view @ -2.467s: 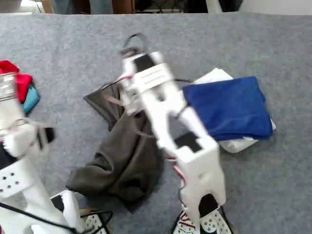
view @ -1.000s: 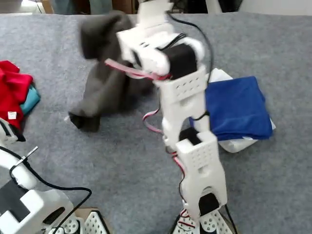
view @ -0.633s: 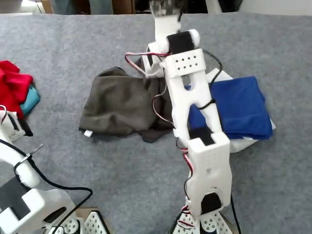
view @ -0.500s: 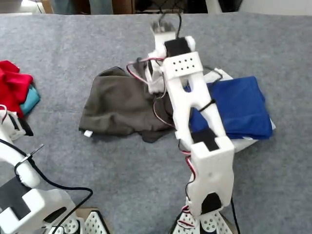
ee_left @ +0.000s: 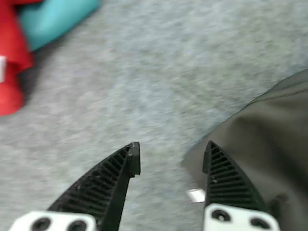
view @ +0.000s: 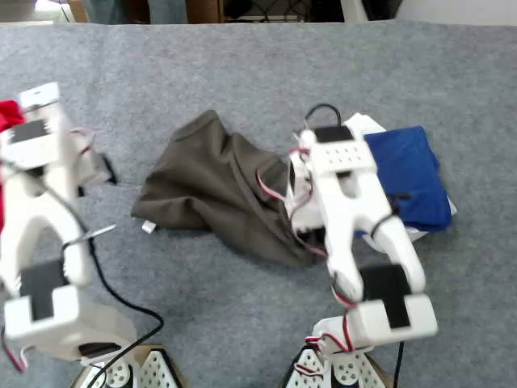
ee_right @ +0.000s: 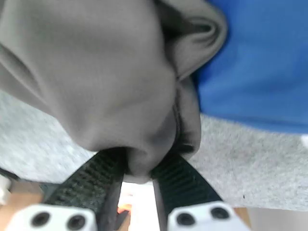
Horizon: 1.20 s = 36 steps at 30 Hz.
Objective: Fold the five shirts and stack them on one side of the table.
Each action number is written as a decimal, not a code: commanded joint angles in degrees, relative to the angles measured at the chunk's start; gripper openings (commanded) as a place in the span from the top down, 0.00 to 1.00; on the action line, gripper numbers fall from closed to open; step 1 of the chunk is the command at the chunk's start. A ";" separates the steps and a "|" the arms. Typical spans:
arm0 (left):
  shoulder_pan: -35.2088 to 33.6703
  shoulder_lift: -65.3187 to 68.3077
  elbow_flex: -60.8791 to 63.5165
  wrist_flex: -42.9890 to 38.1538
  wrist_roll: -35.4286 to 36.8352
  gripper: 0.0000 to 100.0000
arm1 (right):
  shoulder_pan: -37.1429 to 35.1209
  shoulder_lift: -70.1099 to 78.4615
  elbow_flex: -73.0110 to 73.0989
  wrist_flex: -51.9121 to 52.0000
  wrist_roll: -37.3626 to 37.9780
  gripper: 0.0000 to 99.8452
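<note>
A dark grey shirt (view: 214,190) lies crumpled in the middle of the table. My right gripper (ee_right: 139,174) is shut on a bunched fold of the grey shirt (ee_right: 96,72), at its near right end (view: 305,233). A folded blue shirt (view: 408,174) rests on a folded white shirt (view: 361,126) at the right, and the blue shirt (ee_right: 260,62) lies close beside the held fold. My left gripper (ee_left: 173,156) is open just above the table, next to the grey shirt's left corner (ee_left: 269,130) and its white label (ee_left: 195,195). From above, the left gripper (view: 103,170) is left of the shirt.
A red shirt (ee_left: 9,62) and a teal shirt (ee_left: 57,17) lie at the table's left side, behind the left arm. The red shirt (view: 8,113) peeks out at the left edge. Bare grey table (view: 242,65) stretches across the back.
The right arm pulled back toward the front with the grey shirt's edge, dragging that end of the shirt along. The left arm swung in toward the shirt's left corner.
</note>
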 commanded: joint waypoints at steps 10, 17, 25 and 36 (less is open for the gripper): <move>19.74 20.48 -24.40 -5.36 12.57 0.77 | 9.05 -16.92 8.92 -4.57 14.86 0.99; 22.20 32.97 -32.75 -3.16 17.76 0.79 | 9.23 -17.27 13.05 -8.18 15.30 0.99; 15.43 38.86 -42.24 10.02 17.76 0.97 | 9.05 -17.27 13.67 -9.05 15.30 0.99; 1.98 38.07 -49.45 25.49 6.07 0.97 | 5.80 -16.92 9.98 -10.46 15.21 0.96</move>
